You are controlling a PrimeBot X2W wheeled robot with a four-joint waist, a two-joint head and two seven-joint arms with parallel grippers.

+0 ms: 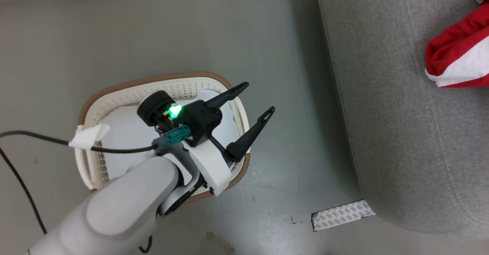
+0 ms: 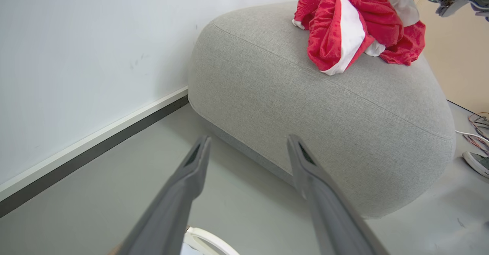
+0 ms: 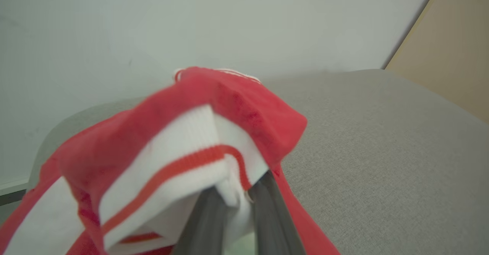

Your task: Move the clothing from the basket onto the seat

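hovering over the basket (image 1: 153,80) in the lower left of the head view, the left gripper (image 1: 258,98) has its two dark fingers spread wide, pointing toward the upper right. a white sheet (image 1: 126,129) lines the basket's bottom. a green light (image 1: 175,110) glows on the wrist, and a black cable (image 1: 38,137) passes a tag of white tape (image 1: 89,136) at the basket's left rim and runs off the left edge. the seat (image 1: 382,113) takes the right side, with the clothing (image 1: 458,52) bunched on it at the upper right edge, red with a white band. in the right wrist view the right gripper (image 3: 238,197) is pinched narrow on the clothing's red-striped white trim, the seat behind it. a strip (image 1: 340,215) on the floor (image 1: 229,26) at the lower right carries a repeated print, too small to read.
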